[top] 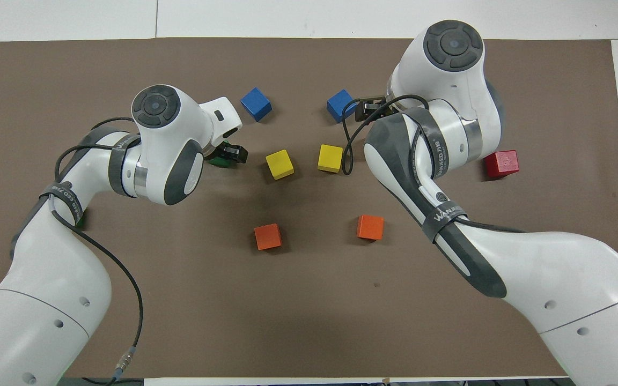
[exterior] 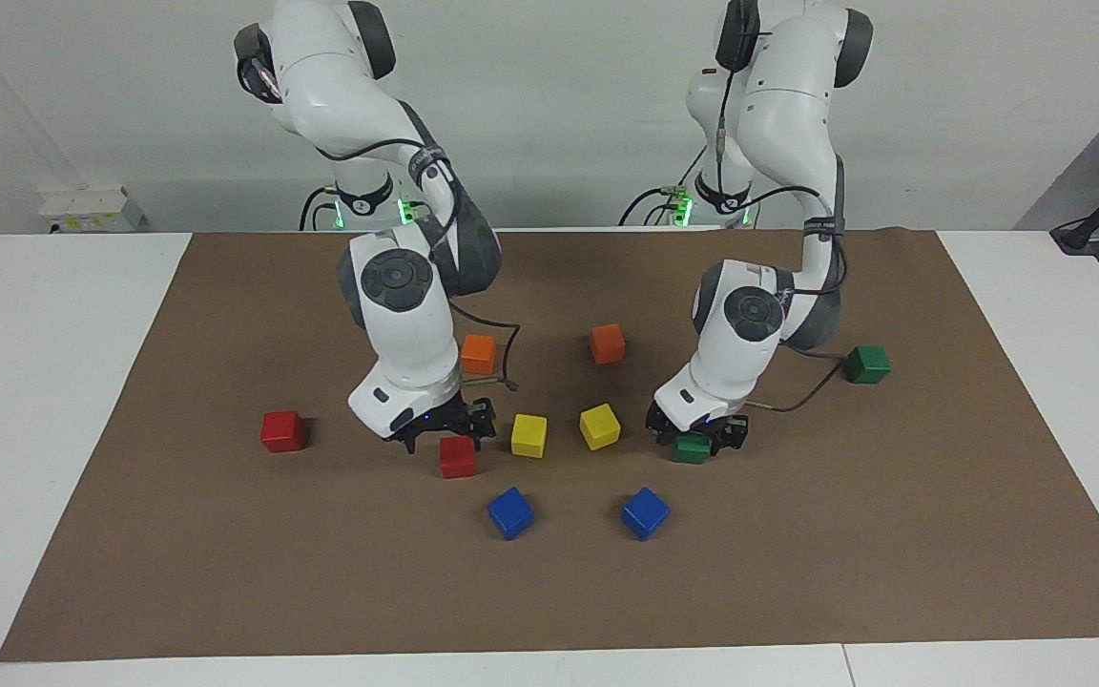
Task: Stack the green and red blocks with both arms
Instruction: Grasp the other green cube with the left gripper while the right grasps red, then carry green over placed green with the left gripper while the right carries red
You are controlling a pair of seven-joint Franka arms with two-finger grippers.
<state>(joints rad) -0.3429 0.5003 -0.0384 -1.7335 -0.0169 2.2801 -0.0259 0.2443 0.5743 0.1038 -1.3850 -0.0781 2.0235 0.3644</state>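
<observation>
Down on the brown mat (exterior: 893,534), in the facing view, the left gripper (exterior: 697,441) sits around one green block (exterior: 693,448) near the mat's middle, fingers either side of it; whether they have closed onto it I cannot tell. The second green block (exterior: 867,364) lies toward the left arm's end, nearer the robots. The right gripper (exterior: 443,435) hangs well above a red block (exterior: 457,457) with fingers spread wide, holding nothing. The other red block (exterior: 282,430) rests toward the right arm's end. Nothing is stacked yet.

From overhead, the left gripper (top: 228,155) hides most of its green block (top: 216,158); only an edge shows. The right gripper (top: 370,110) is mostly under its own arm, whose band reads roughly "WANJEED". The far red block (top: 502,163) lies clear.

These cubes look light, stiff and matte, so a pinch across two flat opposite faces, squarely centred, should hold well.
</observation>
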